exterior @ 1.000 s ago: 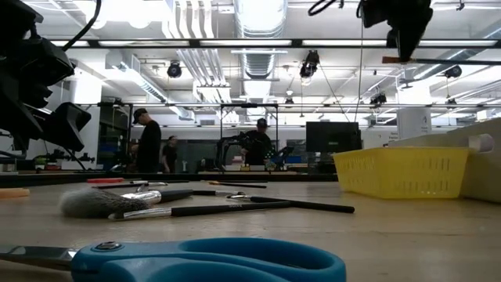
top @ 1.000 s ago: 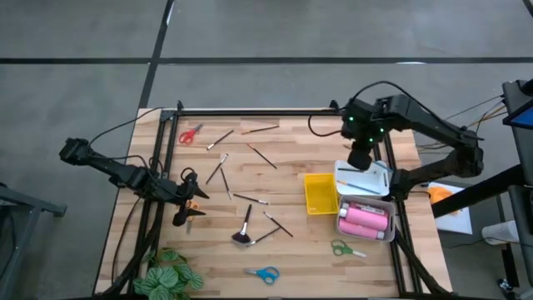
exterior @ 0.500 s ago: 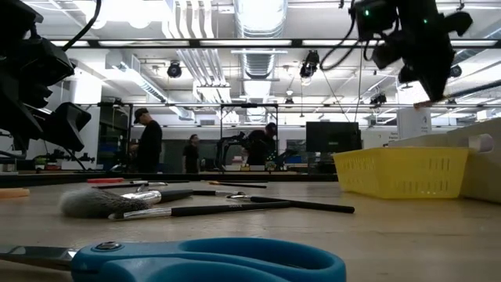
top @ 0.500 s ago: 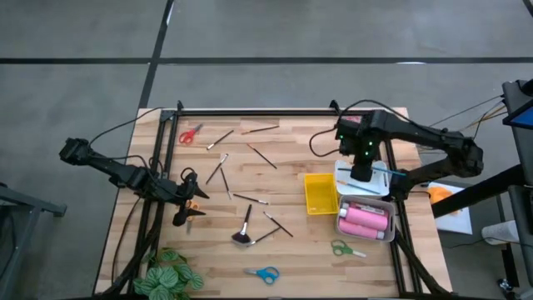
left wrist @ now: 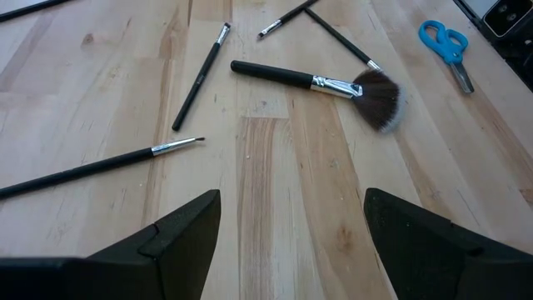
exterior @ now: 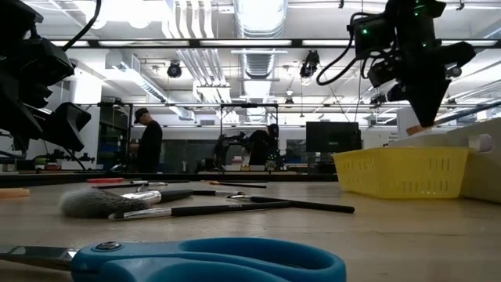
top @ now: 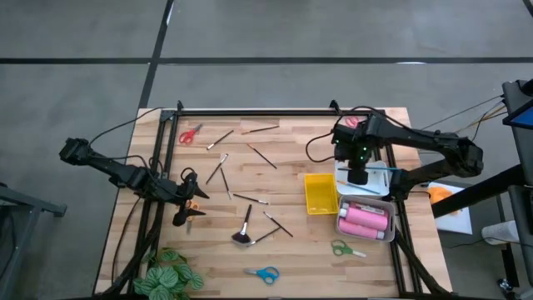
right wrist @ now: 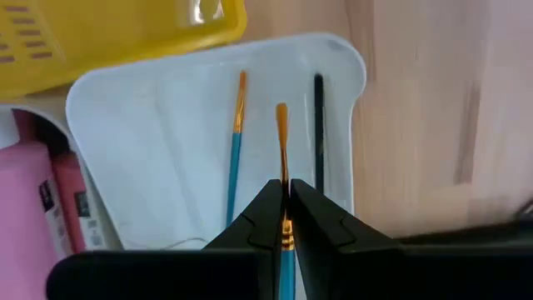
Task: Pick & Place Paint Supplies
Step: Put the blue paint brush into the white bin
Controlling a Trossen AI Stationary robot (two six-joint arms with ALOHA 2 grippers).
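- Scissors on the table: four pairs, red-handled (top: pixel 190 134) at the far left corner, pink-handled at the far right corner, green-handled (top: pixel 346 248) near the bottle tray, blue-handled (top: pixel 264 272) at the near edge; an orange handle shows under the left gripper, too covered to count surely.
- Thin brushes loose on the wood: about eight, scattered across the middle of the table (top: pixel 275 100), with one fluffy black brush (left wrist: pixel 321 82) lying among them.
- The white tray (right wrist: pixel 166 117) already has two brushes lying in it, a blue-handled one (right wrist: pixel 235 142) and a black one (right wrist: pixel 318 117), side by side and apart.
- Pink bottles (top: pixel 364 220) lie in a second tray beside the yellow basket (top: pixel 320 193); they look like two, though the count is hard to make out.
- The right gripper (right wrist: pixel 285 218) hangs just over the white tray, its fingers pressed together on a thin brush with an orange tip (right wrist: pixel 282 142); the brush points out over the tray between the two lying there.
- The left gripper (left wrist: pixel 291 242) waits low at the left side of the table, fingers wide apart, holding nothing.
- A leafy plant (top: pixel 169 273) sits at the near left corner, partly cut off by the arm frame.
- People stand far back in the room, small and dim.
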